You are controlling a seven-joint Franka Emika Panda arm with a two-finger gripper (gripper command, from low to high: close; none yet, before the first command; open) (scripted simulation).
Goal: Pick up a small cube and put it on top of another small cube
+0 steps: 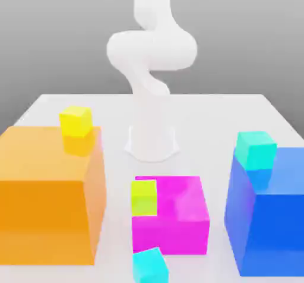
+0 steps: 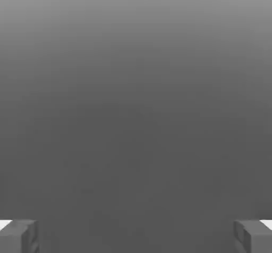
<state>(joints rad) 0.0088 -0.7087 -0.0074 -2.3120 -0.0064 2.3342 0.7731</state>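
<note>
The small plain cyan cube point(image 1: 149, 266) lay low on the white worktop point(image 1: 237, 112), just in front of the big magenta block point(image 1: 171, 215), while the small turquoise cube point(image 1: 256, 149) sat high on the big blue block point(image 1: 267, 209) at the exterior view's right. The gripper point(image 2: 136, 236) was wide open and held nothing, its fingertips point(image 2: 20, 235) spread far apart. I judged the white arm point(image 1: 150, 68) upright because no reach had yet begun.

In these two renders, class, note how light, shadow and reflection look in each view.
Exterior view: soft even light, no hard shadows; the yellow cube mirrors faintly in the orange block, and the table is bright white. Hand view: smooth grey gradient behind the open gripper.
</note>
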